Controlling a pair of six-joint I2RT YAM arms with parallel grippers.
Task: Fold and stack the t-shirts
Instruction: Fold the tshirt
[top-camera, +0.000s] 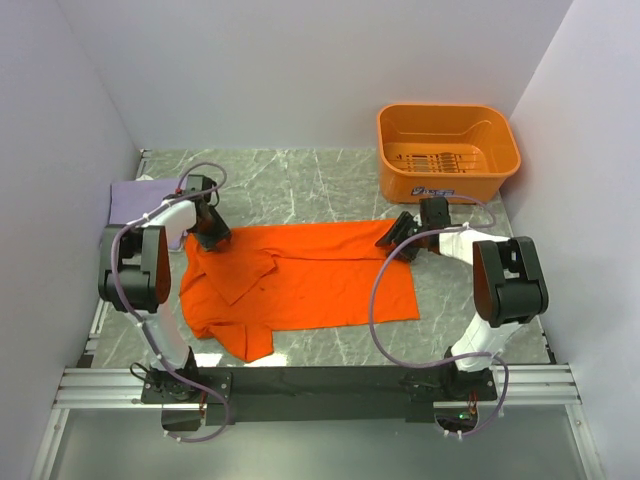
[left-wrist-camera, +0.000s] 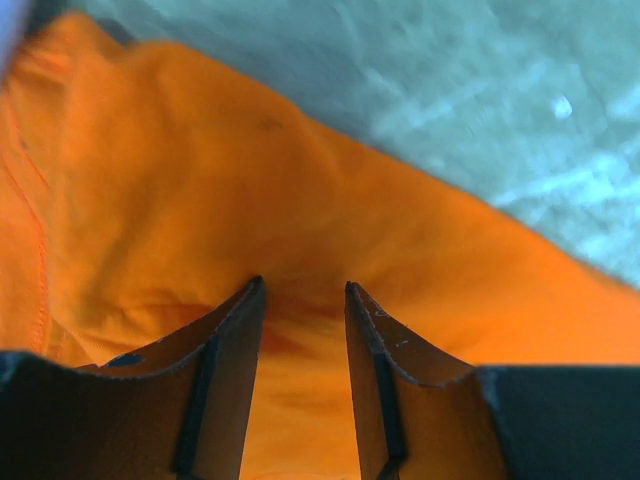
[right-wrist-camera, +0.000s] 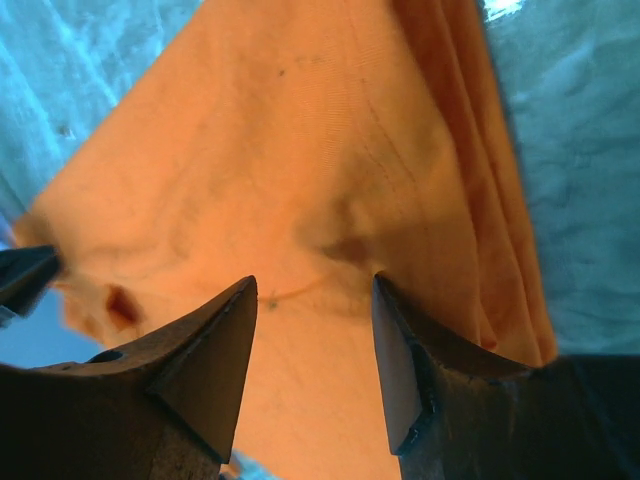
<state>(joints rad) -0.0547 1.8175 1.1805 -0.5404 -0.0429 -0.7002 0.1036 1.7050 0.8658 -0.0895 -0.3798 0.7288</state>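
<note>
Top external view shows the orange t-shirt (top-camera: 320, 280) spread across the middle of the marble table (top-camera: 300, 180). Its body lies mostly flat, a sleeve is turned in at the left, and a rumpled flap hangs toward the lower left. The left gripper (top-camera: 210, 235) sits on the shirt's upper left corner and the right gripper (top-camera: 398, 242) on its upper right corner, so each arm covers one end of the far edge, which is probably the edge to be carried over for a fold. Left wrist view shows that claw narrowly parted, with orange cloth humped up between the fingers (left-wrist-camera: 232, 370) but not clamped. Right wrist view shows the other claw parted wider, straddling a small pucker in the fabric just beyond its fingertips (right-wrist-camera: 215, 350). Neither holds anything yet (the cloth does look gathered ready for a pinch). The lavender t-shirt (top-camera: 135, 198) lies at the left edge of the frame behind the left arm, apart from the orange one and already folded into a neat rectangle. The orange basket (top-camera: 447, 150) stands at the upper right, beyond the right arm. I judge the task to be under way, with one shirt folded and set aside.
</note>
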